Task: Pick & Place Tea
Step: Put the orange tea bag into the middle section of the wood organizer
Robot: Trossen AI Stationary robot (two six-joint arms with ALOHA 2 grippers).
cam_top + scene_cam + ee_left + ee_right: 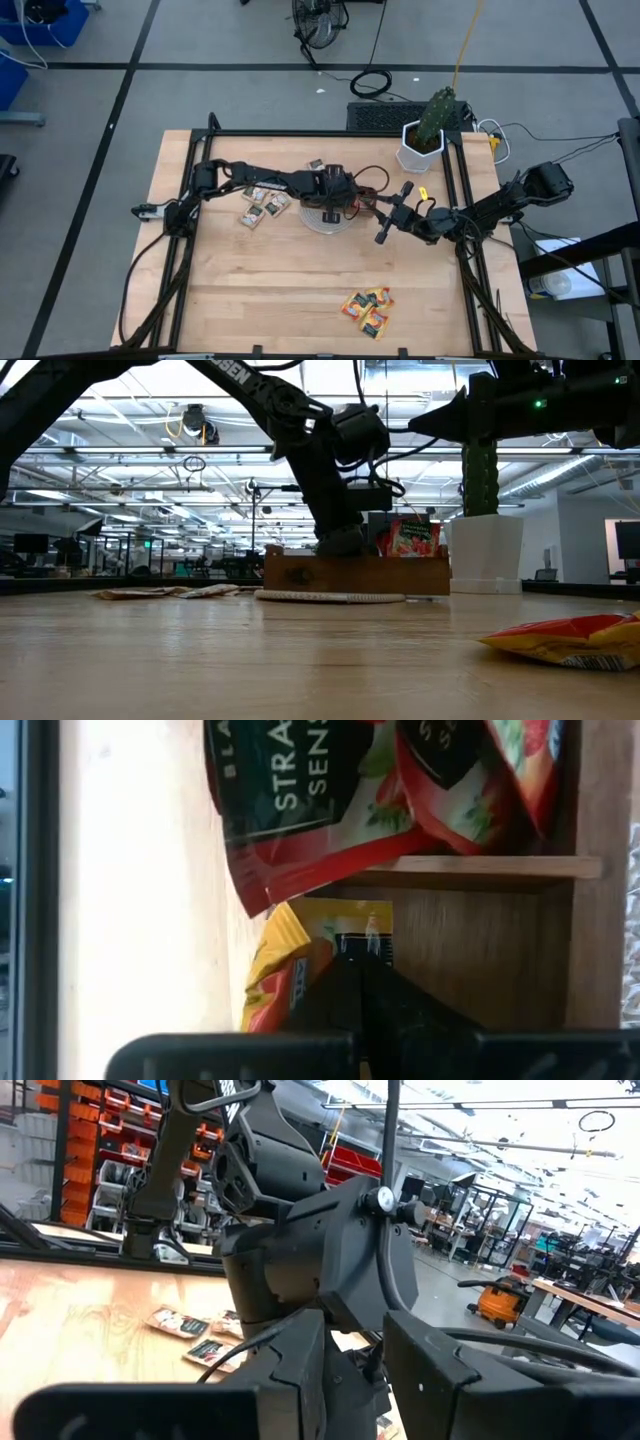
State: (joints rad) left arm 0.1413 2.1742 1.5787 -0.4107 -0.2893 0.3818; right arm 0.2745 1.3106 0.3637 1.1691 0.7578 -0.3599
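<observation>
The tea shows in three kinds. Red sachets [320, 790] stand in one compartment of the wooden tray [355, 573]. Beige sachets [262, 205] lie on the table left of the tray. Orange-yellow sachets [367, 310] lie near the front edge. My left gripper [362, 965] reaches down into the tray's neighbouring compartment [480, 950], shut on one orange-yellow sachet [290, 950]. My right gripper [390, 215] waits just right of the tray, above the table, open and with nothing between its fingers. My left gripper pinches the orange-yellow sachet between its two fingertips, near the sachet's dark label [365, 942]. The fingers slant down from above into the compartment. The sachet sits inside the compartment against its side wall; the fingers hide the exact spot of contact.
The tray stands on a round plate [330, 597] at the table's middle. A white pot with a cactus [420, 150] stands at the far right. One more beige sachet [315, 165] lies behind the tray. My right gripper [375, 1380] looks at the left arm from close by.
</observation>
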